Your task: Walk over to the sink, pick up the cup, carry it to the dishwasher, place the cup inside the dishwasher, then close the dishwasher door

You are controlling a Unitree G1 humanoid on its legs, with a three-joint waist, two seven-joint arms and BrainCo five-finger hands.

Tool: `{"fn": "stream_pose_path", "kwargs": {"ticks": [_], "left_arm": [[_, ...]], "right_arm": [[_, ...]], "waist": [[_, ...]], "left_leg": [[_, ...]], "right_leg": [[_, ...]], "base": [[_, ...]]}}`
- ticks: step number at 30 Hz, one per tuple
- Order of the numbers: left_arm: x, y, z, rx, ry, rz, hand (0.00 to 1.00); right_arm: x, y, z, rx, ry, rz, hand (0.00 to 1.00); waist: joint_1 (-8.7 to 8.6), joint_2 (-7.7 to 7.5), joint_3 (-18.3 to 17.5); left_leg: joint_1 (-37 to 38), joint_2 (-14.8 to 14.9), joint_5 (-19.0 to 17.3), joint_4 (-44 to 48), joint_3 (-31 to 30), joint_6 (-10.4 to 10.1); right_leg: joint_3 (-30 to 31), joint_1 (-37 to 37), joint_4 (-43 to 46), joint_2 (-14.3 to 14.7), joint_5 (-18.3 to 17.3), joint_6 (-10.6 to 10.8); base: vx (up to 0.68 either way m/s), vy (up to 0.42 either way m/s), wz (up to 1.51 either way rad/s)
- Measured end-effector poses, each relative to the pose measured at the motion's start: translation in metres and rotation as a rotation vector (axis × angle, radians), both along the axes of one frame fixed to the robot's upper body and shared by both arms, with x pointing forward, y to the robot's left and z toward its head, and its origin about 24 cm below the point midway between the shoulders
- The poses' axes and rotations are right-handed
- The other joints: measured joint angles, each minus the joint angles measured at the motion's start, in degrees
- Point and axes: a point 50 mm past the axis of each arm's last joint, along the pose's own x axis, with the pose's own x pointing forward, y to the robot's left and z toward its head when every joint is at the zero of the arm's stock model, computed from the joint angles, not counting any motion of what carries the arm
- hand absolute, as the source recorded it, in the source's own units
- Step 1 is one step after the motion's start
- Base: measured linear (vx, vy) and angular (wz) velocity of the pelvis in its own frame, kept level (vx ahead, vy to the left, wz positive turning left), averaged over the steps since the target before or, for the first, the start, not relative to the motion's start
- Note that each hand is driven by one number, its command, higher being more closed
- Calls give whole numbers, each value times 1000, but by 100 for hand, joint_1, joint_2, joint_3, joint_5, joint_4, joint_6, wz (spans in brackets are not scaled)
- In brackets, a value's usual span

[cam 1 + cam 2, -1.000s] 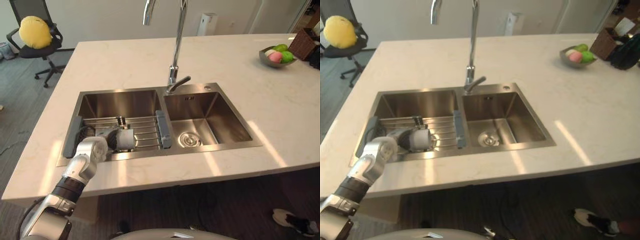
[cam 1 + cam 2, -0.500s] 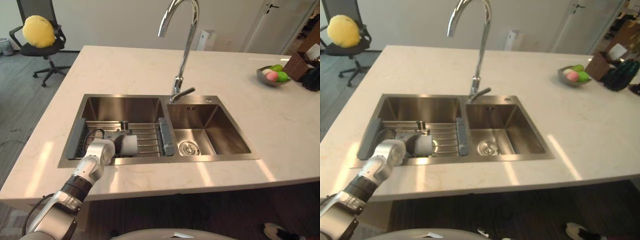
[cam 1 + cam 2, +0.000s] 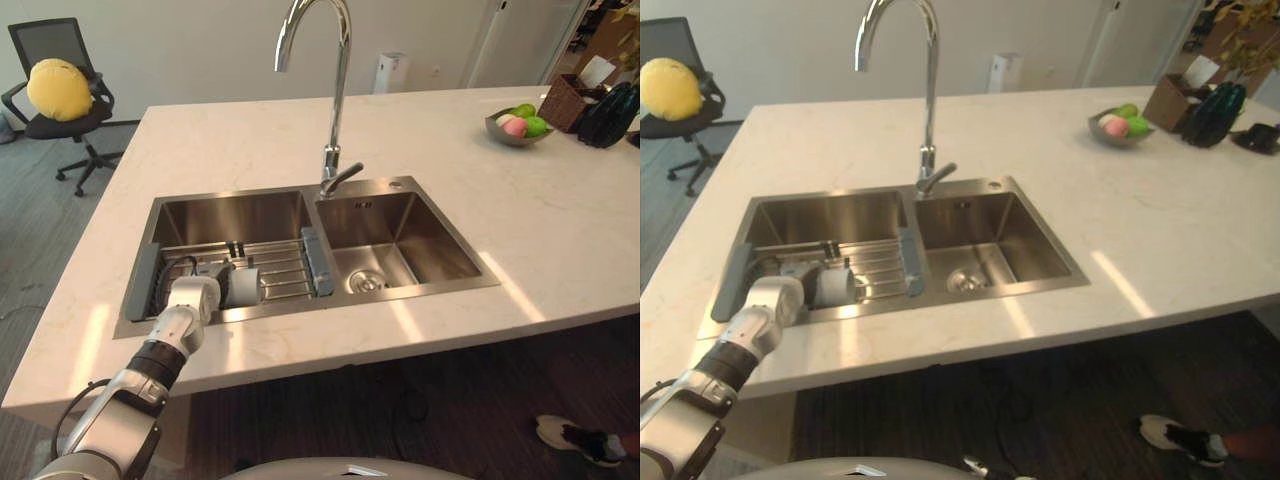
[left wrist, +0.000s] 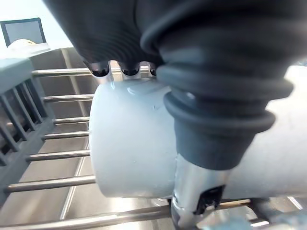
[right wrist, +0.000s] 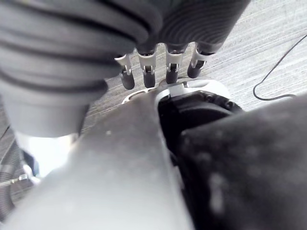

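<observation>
A pale grey cup (image 3: 246, 287) lies on its side on the wire rack (image 3: 283, 272) in the left basin of the steel sink (image 3: 403, 184). My left hand (image 3: 194, 297) reaches down into that basin from the counter's near edge. In the left wrist view its fingers (image 4: 120, 71) curl over the cup (image 4: 129, 143) and the thumb presses on its near side. My right hand (image 5: 158, 72) hangs low beside my body, its fingers relaxed and holding nothing.
A tall curved faucet (image 3: 335, 100) stands between the two basins. A bowl of fruit (image 3: 515, 125) and a wicker basket (image 3: 565, 100) sit at the counter's far right. An office chair with a yellow cushion (image 3: 60, 90) is at the far left. A person's shoe (image 3: 565, 435) shows on the floor at lower right.
The camera has shifted, so the whole scene sits differently. My left hand has now closed on the cup on the rack in the left basin.
</observation>
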Motion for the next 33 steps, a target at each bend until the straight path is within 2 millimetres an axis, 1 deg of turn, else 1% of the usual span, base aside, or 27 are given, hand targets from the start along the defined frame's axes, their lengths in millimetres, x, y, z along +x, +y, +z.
{"fn": "stream_pose_path", "kwargs": {"ticks": [2, 5, 8, 13, 16, 17, 18, 19, 22, 26, 27, 28, 31, 32, 33], "left_arm": [[0, -1, -1, -17, -19, -4, 100], [-1, 6, -4, -23, -30, 15, 100], [-2, 7, -9, -49, -40, 9, 100], [-4, 10, -14, -134, -81, -14, 100], [-7, 8, -15, -292, -81, -7, 100], [-7, 4, -14, -365, -84, -8, 100], [-6, 0, -9, -432, -97, -5, 100], [-6, -1, -8, -456, -101, -2, 100], [-6, -7, 0, -605, -104, 13, 100], [-13, -22, 11, -845, -98, 10, 100], [-15, -23, 13, -870, -96, 6, 100], [-17, -28, 15, -919, -87, -7, 100], [-20, -35, 17, -984, -89, -12, 100], [-22, -36, 20, -1018, -100, -16, 100], [-23, -38, 23, -1063, -112, -17, 100]], "right_arm": [[3, -2, 1, -2, 6, 5, 0], [5, -4, 2, -3, 8, 22, 0], [5, -7, 3, 0, 8, 24, 0], [5, -8, 3, -2, 6, 24, 0], [5, -10, 3, -6, -1, 19, 0], [4, -11, 2, -8, -5, 12, 0], [3, -12, 2, -9, -7, -3, 0], [3, -12, 2, -9, -11, -7, 0], [4, -13, 2, -12, -30, -19, 0], [4, -8, 1, -6, -51, -21, 0], [5, -7, 0, -4, -56, -23, 0], [5, -4, 0, 3, -67, -42, 0], [2, -3, -1, 9, -68, -63, 0], [2, -3, -1, 10, -72, -68, 0], [1, -3, -1, 11, -70, -73, 0]], "waist": [[12, -3, 2], [8, 41, 30], [22, 77, 43], [21, 109, 62], [25, 105, 70], [47, 102, 77], [49, 102, 86], [49, 102, 95], [73, 126, 194], [142, -5, 318], [140, -27, 335], [133, -75, 362], [138, -92, 362], [143, -91, 362], [148, -81, 367]], "left_leg": [[1, -45, -2, 0, 4, 0], [32, -31, -4, -1, 25, -3], [62, -10, -2, -1, 28, -1], [62, -19, -22, -1, 30, 45], [43, -71, -29, -1, 28, 92], [39, -102, -38, -1, 22, 110], [31, -136, -50, -1, 5, 128], [30, -156, -56, -1, 2, 136], [50, -223, -79, -1, -30, 166], [83, -306, -139, -1, -116, 176], [84, -318, -147, -1, -141, 169], [100, -325, -166, 0, -180, 163], [126, -307, -203, 0, -233, 144], [142, -282, -219, 0, -258, 129], [172, -241, -236, 0, -296, 112]], "right_leg": [[2, 6, -2, -10, 3, 10], [23, 18, -1, -18, 6, 11], [49, 29, -2, -4, -18, 48], [73, 27, -10, -24, -7, 71], [57, 24, -25, -72, 1, 93], [44, 27, -26, -94, 5, 93], [22, 32, -26, -103, 14, 81], [18, 33, -26, -114, 13, 83], [-61, 112, -57, -165, 21, 99], [-164, 226, -91, -215, 16, 110], [-175, 238, -90, -217, 16, 110], [-200, 275, -78, -216, 19, 108], [-222, 299, -12, -191, 40, 75], [-233, 300, 15, -168, 61, 42], [-248, 323, 30, -123, 110, -34]], "base": [[26, 39, 3], [-15, 3, -3], [-39, 0, -5], [-7, 2, -1], [19, 22, 3], [36, 40, 8], [39, 46, 7], [43, 36, 9], [42, 32, 13], [56, 9, 10], [72, 10, 12], [61, -1, 12], [58, -11, 9], [46, -22, 10], [41, -22, 10]]}}
